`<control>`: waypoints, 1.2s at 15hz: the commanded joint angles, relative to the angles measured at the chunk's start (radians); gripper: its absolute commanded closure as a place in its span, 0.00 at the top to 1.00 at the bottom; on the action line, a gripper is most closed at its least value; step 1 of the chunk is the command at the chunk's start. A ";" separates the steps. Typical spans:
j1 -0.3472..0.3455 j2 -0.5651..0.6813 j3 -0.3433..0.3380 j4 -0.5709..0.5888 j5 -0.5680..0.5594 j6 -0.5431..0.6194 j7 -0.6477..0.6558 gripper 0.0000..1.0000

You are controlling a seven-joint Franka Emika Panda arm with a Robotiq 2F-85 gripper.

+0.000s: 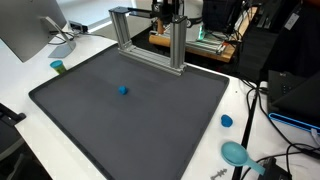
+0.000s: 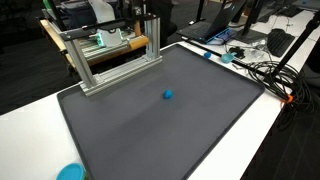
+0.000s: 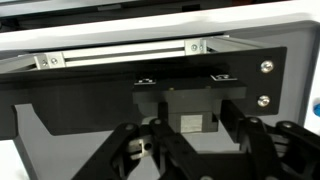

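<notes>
The gripper hangs high at the back of the workspace, just above the aluminium frame. In the wrist view its black linkages fill the lower half and the fingertips show mid-picture with a gap between them, so it stands partly open; nothing shows in its grasp. The frame, a gate of square silvery extruded bars with corner brackets, stands upright at the far rim of a matte dark-grey mat, probably as a fixed fixture. A small blue ball lies alone mid-mat, well apart from the frame, likely kept from rolling by the soft surface, which covers a smooth white tabletop
</notes>
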 commanded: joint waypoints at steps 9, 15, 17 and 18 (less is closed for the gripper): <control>-0.006 -0.005 0.039 -0.039 -0.013 0.048 0.070 0.44; -0.020 -0.005 0.043 -0.031 -0.038 0.031 0.093 0.93; -0.012 0.005 0.047 -0.035 -0.032 0.034 0.090 1.00; -0.010 0.010 0.049 -0.037 -0.030 0.039 0.088 1.00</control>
